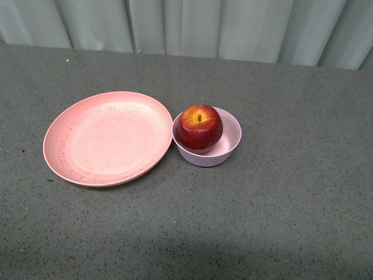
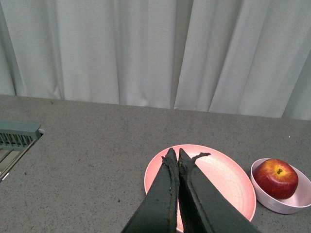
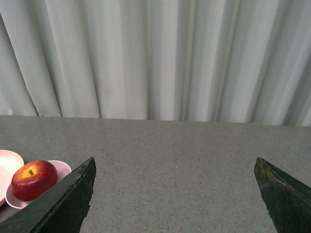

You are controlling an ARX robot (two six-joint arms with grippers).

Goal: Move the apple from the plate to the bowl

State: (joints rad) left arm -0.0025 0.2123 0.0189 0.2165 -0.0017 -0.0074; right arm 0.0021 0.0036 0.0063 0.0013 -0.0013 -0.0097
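Observation:
The dark red apple [image 1: 199,128] with a yellow patch round its stem sits in the small pale pink-lilac bowl [image 1: 228,150], which touches the right edge of the wide salmon-pink plate [image 1: 105,137]. The plate is empty. Neither arm shows in the front view. In the left wrist view my left gripper [image 2: 175,152] is shut and empty, raised above the plate [image 2: 221,174], with the apple [image 2: 276,178] in the bowl [image 2: 291,204] off to one side. In the right wrist view my right gripper [image 3: 175,165] is open wide and empty, and the apple [image 3: 33,179] and bowl [image 3: 60,168] lie beside one finger.
Plate and bowl stand on a grey speckled table [image 1: 291,221] with pale curtains [image 1: 204,23] behind its far edge. A grey-green slatted rack [image 2: 17,138] shows at the edge of the left wrist view.

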